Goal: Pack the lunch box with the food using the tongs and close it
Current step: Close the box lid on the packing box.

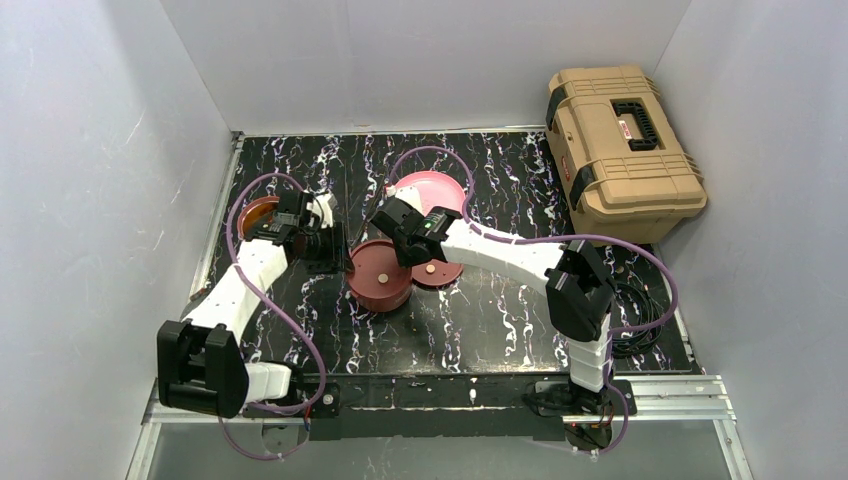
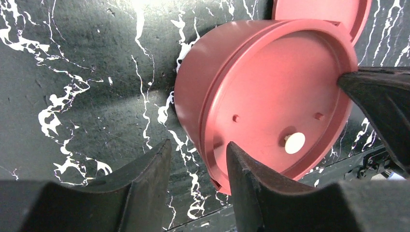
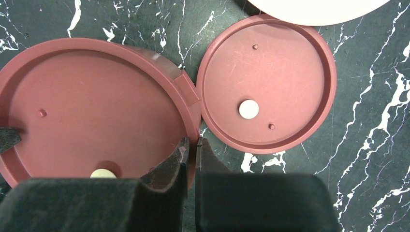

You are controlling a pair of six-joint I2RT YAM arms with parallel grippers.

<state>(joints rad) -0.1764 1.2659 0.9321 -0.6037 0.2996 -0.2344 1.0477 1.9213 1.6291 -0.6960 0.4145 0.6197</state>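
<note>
The maroon lunch box (image 1: 380, 277) stands mid-table as a round bowl capped by a flat disc lid (image 3: 92, 111) with a pale dot. My right gripper (image 3: 192, 141) is shut on the bowl's right rim, one finger inside the lid's edge and one outside. At the opposite rim, my left gripper (image 2: 198, 144) is open, its fingers (image 2: 251, 183) straddling the wall without touching on both sides. A loose disc lid (image 3: 267, 84) lies flat just right of the bowl. Tongs and food are out of view.
A pink plate (image 1: 432, 190) lies behind the bowl. A second round bowl (image 1: 256, 212) with an orange-brown inside shows partly behind the left arm. The tan toolbox (image 1: 622, 150) sits at the back right. Cables (image 1: 640, 320) trail by the right arm's base.
</note>
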